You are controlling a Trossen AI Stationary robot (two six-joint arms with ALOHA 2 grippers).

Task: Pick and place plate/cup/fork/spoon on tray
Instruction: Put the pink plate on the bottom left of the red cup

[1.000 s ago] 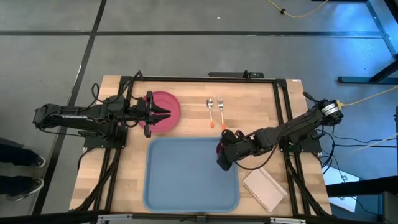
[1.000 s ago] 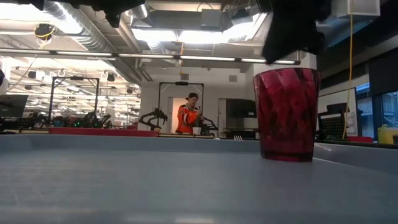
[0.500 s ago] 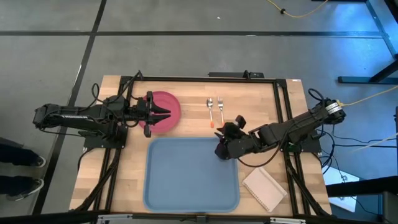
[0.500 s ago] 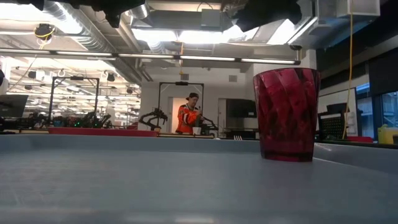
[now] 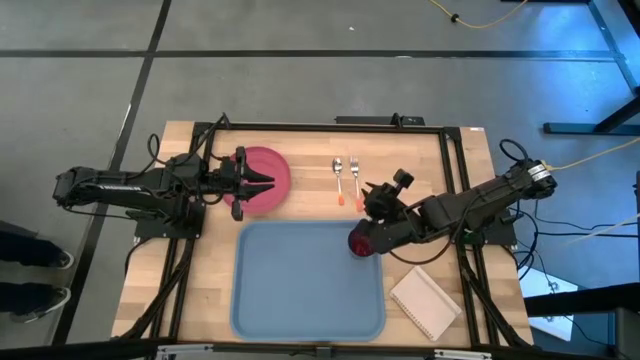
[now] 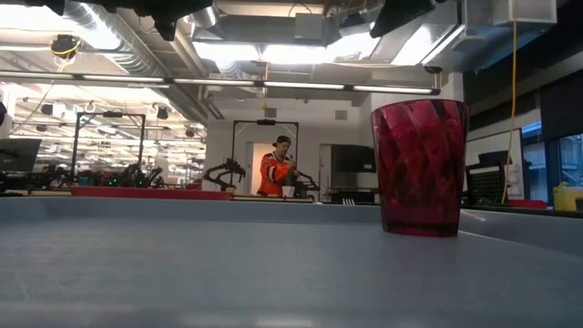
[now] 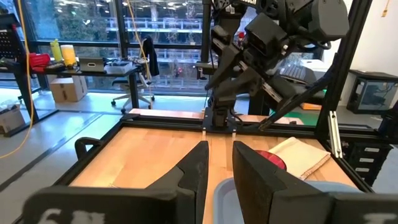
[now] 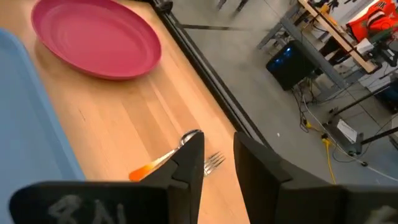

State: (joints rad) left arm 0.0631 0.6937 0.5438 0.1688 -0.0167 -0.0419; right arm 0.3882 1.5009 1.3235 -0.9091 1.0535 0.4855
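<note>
The dark red cup (image 5: 362,242) stands upright on its base in the far right corner of the light blue tray (image 5: 300,290); the low view shows it too (image 6: 421,169). My right gripper (image 5: 372,195) is open and empty, above the table between the cup and the cutlery. The spoon (image 5: 338,175) and the fork (image 5: 354,178) lie side by side on the wood, orange tips toward the tray; the spoon's bowl (image 8: 189,138) and the fork's tines (image 8: 214,162) show past my right fingers. The pinkish-red plate (image 5: 272,172) lies flat on the table. My left gripper (image 5: 262,182) is open over the plate's left part.
A white notepad (image 5: 425,305) lies on the table right of the tray's near right corner. Black frame rails (image 5: 455,180) run along the table's sides. In the low view a person in an orange top (image 6: 276,173) stands far off in the room.
My right gripper has risen off the cup and gone toward the table's far edge, toward the spoon and fork, turning as it went. The cup stands where it was on the tray.
</note>
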